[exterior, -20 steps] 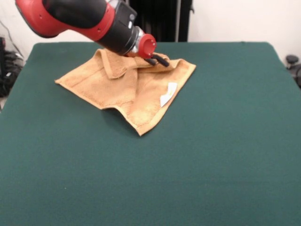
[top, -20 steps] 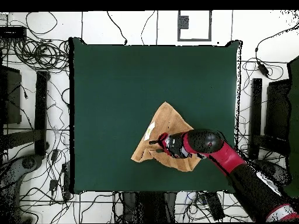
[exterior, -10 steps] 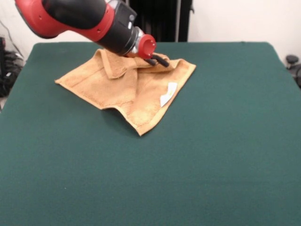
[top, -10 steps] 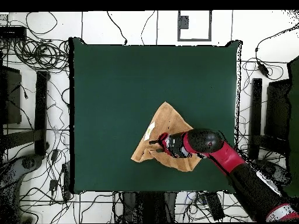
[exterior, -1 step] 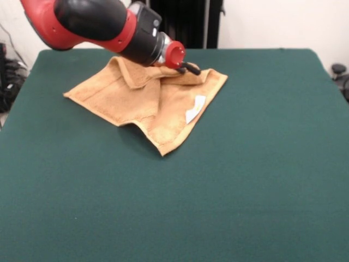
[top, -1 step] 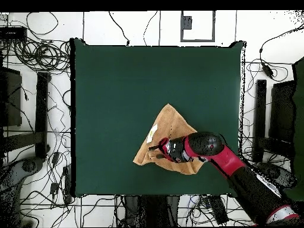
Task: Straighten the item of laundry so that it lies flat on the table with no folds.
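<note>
As I read the front view, the towel (exterior, -1 step: 150, 98) lies on the table (exterior, -1 step: 245, 180) toward its far side, somewhat left of centre. It is tan-orange terry with a napped, looped surface, and it is not flat: the outline is an irregular, roughly kite-like shape with one corner pointing toward the camera, a second reaching out to the left and a third to the right. Along the far edge the cloth is bunched into a raised ridge with a rolled fold. A small white tag (exterior, -1 step: 194, 108) lies on the right half of the cloth, slightly curled. The table top is a dark green cloth, matte and smooth. I see the arm (exterior, -1 step: 92, 24), glossy red and black, entering from the upper left and slanting down; its red end cap sits just above the bunched ridge. The gripper (exterior, -1 step: 189, 68) shows as two dark fingers lying close together at the ridge, touching the cloth; I cannot tell whether they pinch a fold or merely rest on it.

From overhead, I find the towel (top, -1 step: 172, 127) in the lower middle of the table (top, -1 step: 119, 89), near the edge by the robot's base. The arm (top, -1 step: 237, 169) covers its lower right part. The gripper (top, -1 step: 154, 151) is over the towel's lower left portion, and it is plainly open here.
</note>
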